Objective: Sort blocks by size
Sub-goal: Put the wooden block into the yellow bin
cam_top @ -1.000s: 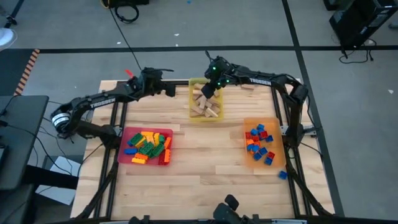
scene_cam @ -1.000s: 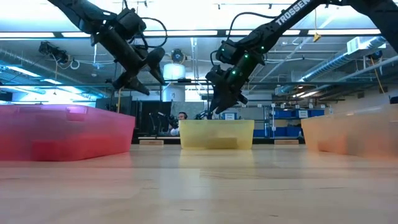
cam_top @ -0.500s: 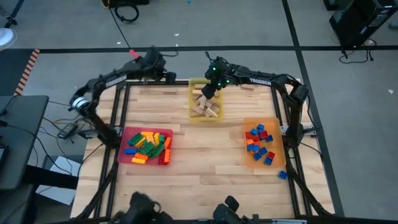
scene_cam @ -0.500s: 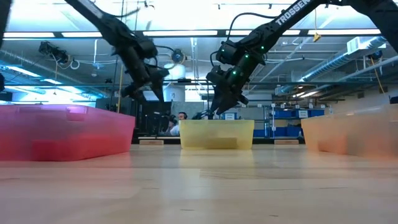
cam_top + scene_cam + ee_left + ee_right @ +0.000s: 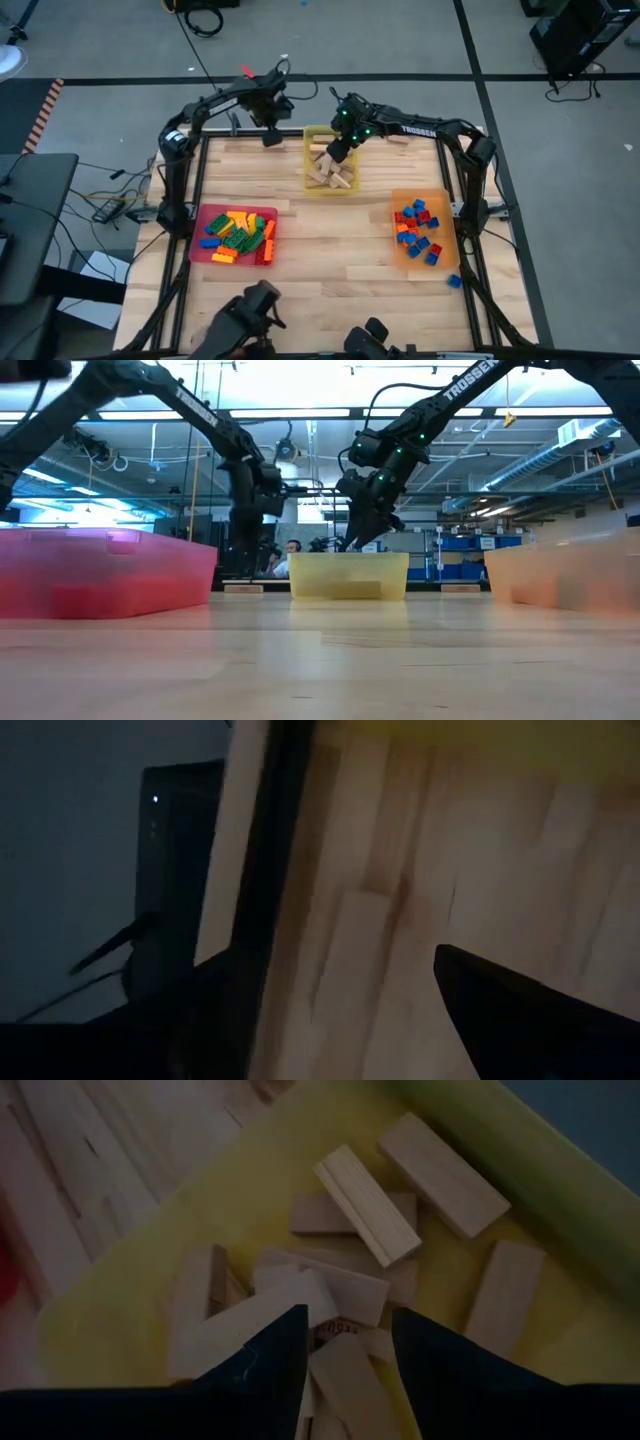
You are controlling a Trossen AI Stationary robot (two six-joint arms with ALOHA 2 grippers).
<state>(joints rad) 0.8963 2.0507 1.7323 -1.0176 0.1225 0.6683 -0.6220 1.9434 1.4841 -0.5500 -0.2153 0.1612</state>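
Behind the desk (image 5: 330,250) lies grey floor. Tan wooden blocks (image 5: 330,170) lie heaped in the yellow tray (image 5: 309,135), their long axes pointing many ways. The right gripper (image 5: 337,150) hangs over them, fingers (image 5: 260,1370) partly spread around nothing I can make out. The right wrist view shows one block (image 5: 368,1205) tilted across another. Left of the tray, the left gripper (image 5: 270,135) hangs spread wide. Studded bricks fill the red tray (image 5: 200,215) and orange tray (image 5: 398,200).

Blocks (image 5: 330,172) sorted into three trays (image 5: 395,240)
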